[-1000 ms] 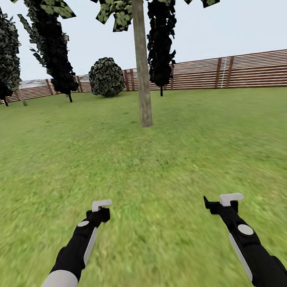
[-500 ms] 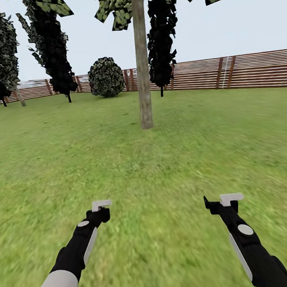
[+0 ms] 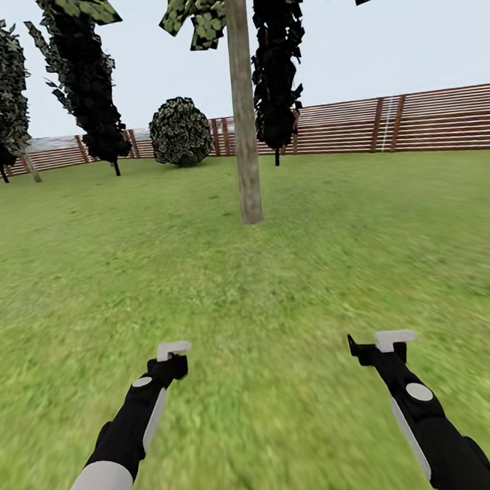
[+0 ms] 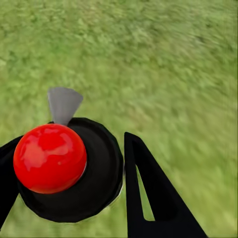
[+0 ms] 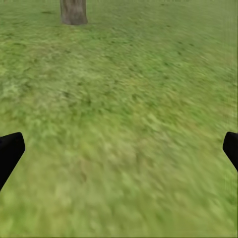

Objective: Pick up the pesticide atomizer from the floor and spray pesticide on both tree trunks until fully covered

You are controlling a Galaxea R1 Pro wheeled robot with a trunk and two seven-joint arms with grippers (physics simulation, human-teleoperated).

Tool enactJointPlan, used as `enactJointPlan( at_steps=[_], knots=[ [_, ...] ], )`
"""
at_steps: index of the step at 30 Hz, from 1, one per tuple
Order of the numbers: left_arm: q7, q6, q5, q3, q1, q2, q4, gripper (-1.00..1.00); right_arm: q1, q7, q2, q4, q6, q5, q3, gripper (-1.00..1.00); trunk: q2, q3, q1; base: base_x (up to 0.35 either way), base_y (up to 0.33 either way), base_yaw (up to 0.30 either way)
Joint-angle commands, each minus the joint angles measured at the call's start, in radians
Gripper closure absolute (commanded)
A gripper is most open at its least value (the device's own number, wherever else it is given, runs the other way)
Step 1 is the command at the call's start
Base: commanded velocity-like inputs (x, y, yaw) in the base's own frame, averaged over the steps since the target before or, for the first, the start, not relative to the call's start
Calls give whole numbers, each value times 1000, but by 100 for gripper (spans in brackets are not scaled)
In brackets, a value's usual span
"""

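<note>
A tree trunk [image 3: 244, 124], straight and grey-brown, rises from the lawn straight ahead, its leaf crown cut off by the top of the head view. Its base also appears in the right wrist view as the trunk [image 5: 73, 12]. My left gripper [image 3: 172, 352] hangs low over the grass, shut on the pesticide atomizer [image 4: 74, 173]. In the left wrist view the atomizer is a black round top with a red knob and a grey nozzle, sitting between the dark fingers [image 4: 148, 193]. My right gripper [image 3: 390, 337] is open over bare grass, its fingertips [image 5: 10, 151] far apart.
A brown slat fence [image 3: 413, 122] closes the far side of the lawn. A round bush [image 3: 180, 131] and dark narrow trees [image 3: 84, 81] stand along it. Another thin trunk [image 3: 32, 168] shows at the far left. Open grass lies between me and the trunk.
The whole view has shifted a little: the trunk's base sits lower and slightly nearer, so the camera has moved forward. Both arms keep their pose.
</note>
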Motion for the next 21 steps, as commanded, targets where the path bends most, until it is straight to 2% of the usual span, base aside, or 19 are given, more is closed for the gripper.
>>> enactJointPlan(
  at_steps=[1, 21],
  knots=[
    [0, 0, 0, 0, 0, 0, 0, 100, 0, 0, 0, 0, 0, 0, 0, -100, 0, 0, 0, 340, 0, 0],
    [0, 0, 0, 0, 0, 0, 0, 100, 0, 0, 0, 0, 0, 0, 0, -100, 0, 0, 0, 340, 0, 0]
  ],
)
